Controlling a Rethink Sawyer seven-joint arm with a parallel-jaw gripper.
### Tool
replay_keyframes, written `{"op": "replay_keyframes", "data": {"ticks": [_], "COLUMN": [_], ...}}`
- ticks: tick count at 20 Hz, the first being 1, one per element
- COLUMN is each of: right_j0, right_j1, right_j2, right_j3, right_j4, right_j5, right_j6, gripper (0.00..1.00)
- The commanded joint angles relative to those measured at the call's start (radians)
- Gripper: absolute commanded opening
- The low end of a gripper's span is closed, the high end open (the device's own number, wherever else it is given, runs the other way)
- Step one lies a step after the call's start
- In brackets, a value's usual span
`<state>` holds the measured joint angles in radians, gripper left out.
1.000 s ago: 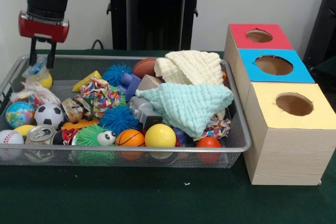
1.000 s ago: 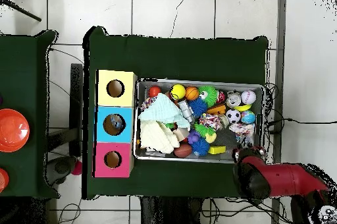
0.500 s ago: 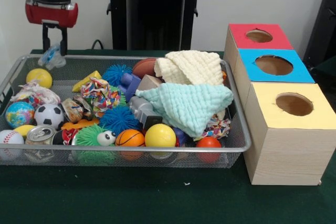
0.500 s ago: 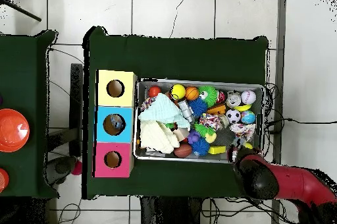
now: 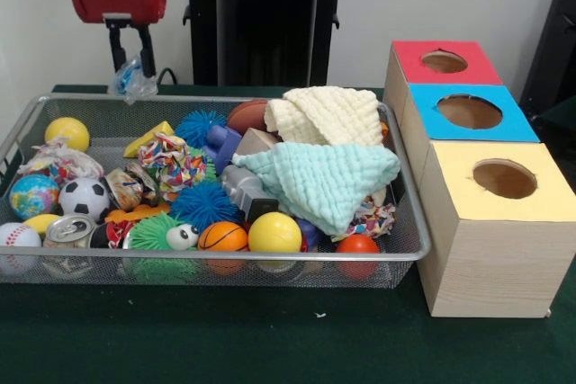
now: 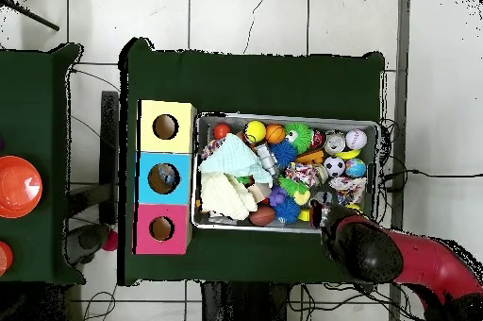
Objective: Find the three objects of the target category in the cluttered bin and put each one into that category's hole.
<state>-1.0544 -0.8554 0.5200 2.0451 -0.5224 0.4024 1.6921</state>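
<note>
Above the far left corner of the wire bin [image 5: 409,222], the gripper [image 5: 131,53] hangs clear of the clutter, its two dark fingers drawn close on a crumpled clear wrapper [image 5: 131,81] with a bit of blue in it. That scrap dangles just below the fingertips, lifted free of the bin and touching nothing else that I can make out.

What matters next, as I read it, is the sideways gap. All three holes sit in the row of boxes just past the bin's opposite end: the red box [image 5: 443,62] farthest back, the blue box [image 5: 469,112] in the middle, the yellow box [image 5: 503,181] nearest the front. So the wrapper has the whole length of the bin to cross, over the cream cloth [image 5: 326,114] and the mint cloth [image 5: 319,179] heaped at that end. Which hole belongs to this wrapper I cannot tell from where I stand.

From overhead the red arm [image 6: 415,261] covers the gripper, so only its place at the bin's edge, well apart from the boxes, is confirmed. Being light and floppy, the wrapper could slip during a quick swing.
</note>
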Motion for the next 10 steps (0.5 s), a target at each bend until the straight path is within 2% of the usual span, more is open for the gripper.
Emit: {"op": "replay_keyframes", "data": {"ticks": [1,10], "right_j0": [-0.013,0.02], "right_j1": [-0.073,-0.152], "right_j2": [0.137,0.166], "right_j3": [0.095,0.105], "right_j4": [0.096,0.169], "right_j5": [0.143,0.21], "right_j6": [-0.078,-0.06], "gripper": [0.0,0.0]}}
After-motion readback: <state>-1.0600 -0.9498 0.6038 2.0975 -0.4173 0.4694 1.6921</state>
